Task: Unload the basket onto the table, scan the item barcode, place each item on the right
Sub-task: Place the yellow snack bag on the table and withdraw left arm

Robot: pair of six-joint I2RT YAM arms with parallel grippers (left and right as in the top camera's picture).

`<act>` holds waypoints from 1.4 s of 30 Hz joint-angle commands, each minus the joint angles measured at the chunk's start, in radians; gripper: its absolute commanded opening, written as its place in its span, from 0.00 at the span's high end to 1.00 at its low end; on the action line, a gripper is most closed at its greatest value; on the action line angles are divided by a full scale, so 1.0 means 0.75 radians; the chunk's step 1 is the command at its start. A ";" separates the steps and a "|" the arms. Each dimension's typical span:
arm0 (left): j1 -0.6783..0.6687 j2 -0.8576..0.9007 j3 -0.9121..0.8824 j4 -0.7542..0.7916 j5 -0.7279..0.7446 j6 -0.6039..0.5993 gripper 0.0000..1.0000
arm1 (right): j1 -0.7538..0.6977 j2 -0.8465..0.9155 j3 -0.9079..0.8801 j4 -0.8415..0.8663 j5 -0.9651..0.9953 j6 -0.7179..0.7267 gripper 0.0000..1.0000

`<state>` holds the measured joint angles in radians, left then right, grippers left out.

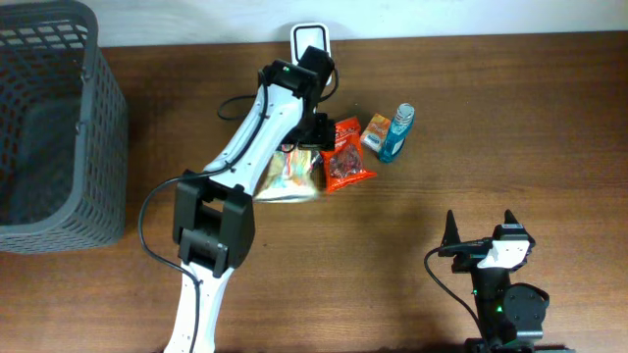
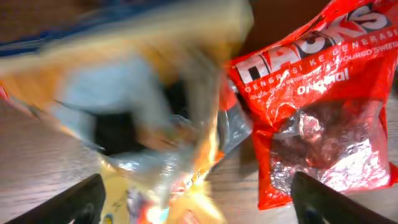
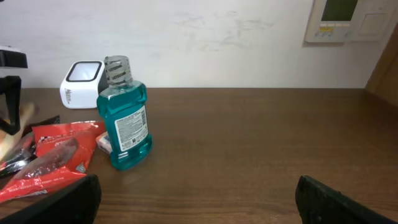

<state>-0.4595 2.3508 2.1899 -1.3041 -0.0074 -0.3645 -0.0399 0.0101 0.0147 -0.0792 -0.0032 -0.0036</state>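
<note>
A yellow snack bag [image 1: 289,176] is falling toward the table under my left arm. In the left wrist view the yellow bag [image 2: 155,106] is a blur between and beyond my left gripper's [image 2: 199,205] wide-apart fingers, which do not clamp it. The left gripper [image 1: 312,132] is open, just above the bag's top edge. The white barcode scanner [image 1: 310,39] stands at the table's back edge; it also shows at the wall in the right wrist view, scanner [image 3: 82,84]. My right gripper [image 1: 480,224] rests open and empty at the front right.
A red snack bag [image 1: 346,155], a small orange box [image 1: 375,132] and a blue mouthwash bottle [image 1: 397,132] lie right of the yellow bag. A dark mesh basket [image 1: 54,127] stands at the far left. Bare wood lies ahead of the right gripper [image 3: 199,199].
</note>
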 commanded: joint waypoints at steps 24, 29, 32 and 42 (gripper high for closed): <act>0.490 -0.522 0.668 -0.512 -0.456 0.071 0.96 | -0.008 -0.009 -0.012 -0.003 0.011 0.001 0.02; 0.949 -0.529 0.583 -0.512 -0.263 -0.128 1.00 | -0.008 -0.009 -0.012 -0.003 0.011 0.001 0.02; 1.163 -0.529 0.447 -0.512 -0.254 -0.251 1.00 | -0.008 -0.009 -0.012 -0.003 0.011 0.001 0.02; 1.411 -0.632 0.093 -0.513 -0.254 -0.282 1.00 | -0.008 -0.009 -0.012 -0.003 0.011 0.001 0.02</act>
<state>0.5926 1.9667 2.3058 -1.6855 -0.2054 -0.5625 -0.0399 0.0101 0.0147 -0.0792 -0.0032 -0.0040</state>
